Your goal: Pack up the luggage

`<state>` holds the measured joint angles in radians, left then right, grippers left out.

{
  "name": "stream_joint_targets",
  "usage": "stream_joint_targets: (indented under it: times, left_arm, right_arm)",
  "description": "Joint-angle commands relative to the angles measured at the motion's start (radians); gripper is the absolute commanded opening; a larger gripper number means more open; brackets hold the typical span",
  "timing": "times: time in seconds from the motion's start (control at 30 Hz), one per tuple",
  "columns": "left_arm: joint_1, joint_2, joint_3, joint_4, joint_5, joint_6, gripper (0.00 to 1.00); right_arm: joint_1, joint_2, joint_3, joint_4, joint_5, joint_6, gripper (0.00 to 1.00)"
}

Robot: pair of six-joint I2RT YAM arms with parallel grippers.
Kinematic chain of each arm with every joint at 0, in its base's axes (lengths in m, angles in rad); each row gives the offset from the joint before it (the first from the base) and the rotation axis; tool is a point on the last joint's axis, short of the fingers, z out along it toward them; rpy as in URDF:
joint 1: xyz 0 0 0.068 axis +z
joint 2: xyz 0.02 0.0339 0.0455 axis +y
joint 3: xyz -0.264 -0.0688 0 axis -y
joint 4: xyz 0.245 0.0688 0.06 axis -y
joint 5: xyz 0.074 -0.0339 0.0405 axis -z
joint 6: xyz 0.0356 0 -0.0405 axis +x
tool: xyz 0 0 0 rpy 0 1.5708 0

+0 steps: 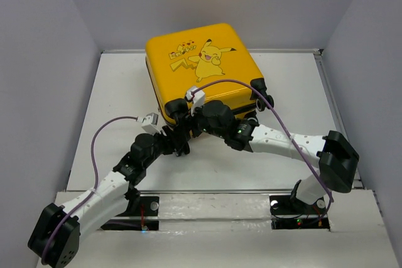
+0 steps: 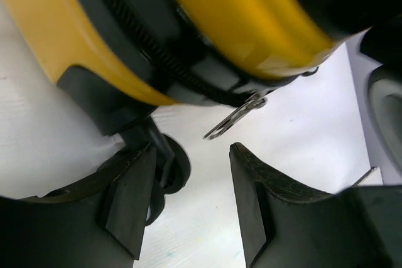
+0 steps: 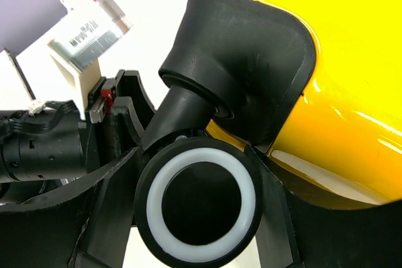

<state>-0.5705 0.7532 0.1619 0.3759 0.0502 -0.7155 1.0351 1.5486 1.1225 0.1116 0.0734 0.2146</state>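
The yellow luggage (image 1: 198, 67) lies flat and closed at the table's middle back, Pikachu print up. Both grippers are at its near left corner. My right gripper (image 1: 186, 113) is shut on a black wheel with a white ring (image 3: 201, 202), one finger on each side, under the black caster housing (image 3: 245, 67) and yellow shell (image 3: 352, 61). My left gripper (image 1: 180, 137) is open and empty (image 2: 191, 155) just below the shell's black zip band (image 2: 157, 54). A metal zipper pull (image 2: 235, 117) hangs above the gap, and a black wheel (image 2: 168, 167) sits beside its left finger.
The white table (image 1: 125, 92) has grey walls on the left, back and right. Two more luggage wheels (image 1: 264, 95) stick out at the near right corner. The left arm's wrist camera (image 3: 88, 36) is close to my right gripper. Purple cables (image 1: 107, 127) loop over both arms.
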Motion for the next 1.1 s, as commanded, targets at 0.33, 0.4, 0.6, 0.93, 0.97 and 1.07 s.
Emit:
stream_joint_targets:
  times: [0.33, 0.4, 0.6, 0.93, 0.97, 1.07]
  left_arm:
    - [-0.005, 0.069, 0.09, 0.201, -0.013, 0.039, 0.55]
    - [-0.006, 0.09, 0.105, 0.218, -0.015, 0.039, 0.49]
    - [-0.005, 0.109, 0.128, 0.221, -0.095, 0.025, 0.14]
    - [-0.005, -0.046, 0.148, -0.064, -0.275, 0.044, 0.06]
    - [-0.003, -0.057, 0.156, -0.144, -0.292, 0.042, 0.06]
    - [0.0, -0.089, 0.177, -0.315, -0.377, 0.021, 0.06]
  right_arm:
    - [-0.023, -0.05, 0.019, 0.118, -0.018, 0.026, 0.07]
    - [-0.023, -0.048, 0.013, 0.122, -0.026, 0.031, 0.07]
    - [-0.023, -0.058, -0.026, 0.137, -0.034, 0.048, 0.07]
    - [-0.033, -0.217, -0.208, 0.067, 0.126, 0.074, 0.07]
    - [-0.046, -0.238, -0.242, 0.048, 0.137, 0.08, 0.07]
    - [-0.092, -0.344, -0.303, -0.015, 0.164, 0.094, 0.07]
